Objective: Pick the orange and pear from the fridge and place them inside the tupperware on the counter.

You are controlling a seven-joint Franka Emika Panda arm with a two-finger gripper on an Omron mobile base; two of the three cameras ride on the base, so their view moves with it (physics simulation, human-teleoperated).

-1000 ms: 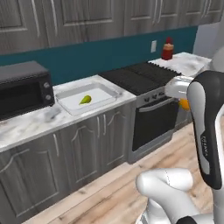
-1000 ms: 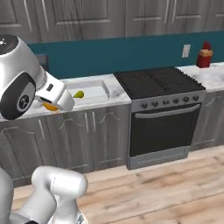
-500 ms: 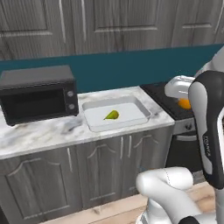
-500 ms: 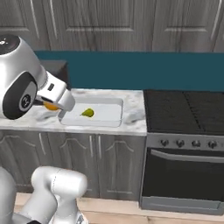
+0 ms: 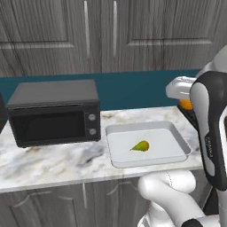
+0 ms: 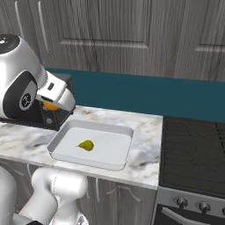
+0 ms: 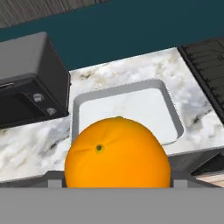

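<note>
My gripper (image 6: 52,104) is shut on the orange (image 7: 117,153), a round bright-orange fruit that fills the lower middle of the hand view. It hangs above the counter (image 5: 57,159), beside the right end of the tupperware (image 5: 146,127) in the left base view and over its left end in the right base view. The yellow-green pear (image 5: 141,146) lies inside the white tupperware (image 6: 94,126), near its middle. In the hand view the orange hides the pear and the near part of the tupperware (image 7: 118,89). The fridge is out of view.
A black microwave (image 5: 53,113) stands on the counter just left of the tupperware. A black stove top (image 6: 193,149) adjoins the counter on the right. Dark grey wall cabinets (image 5: 111,35) hang above a teal backsplash (image 6: 145,94).
The whole picture has shifted as the base turned left and drove closer to the counter; the tupperware now lies in the middle and the stove has slid off to the right. The gripper still holds the orange.
</note>
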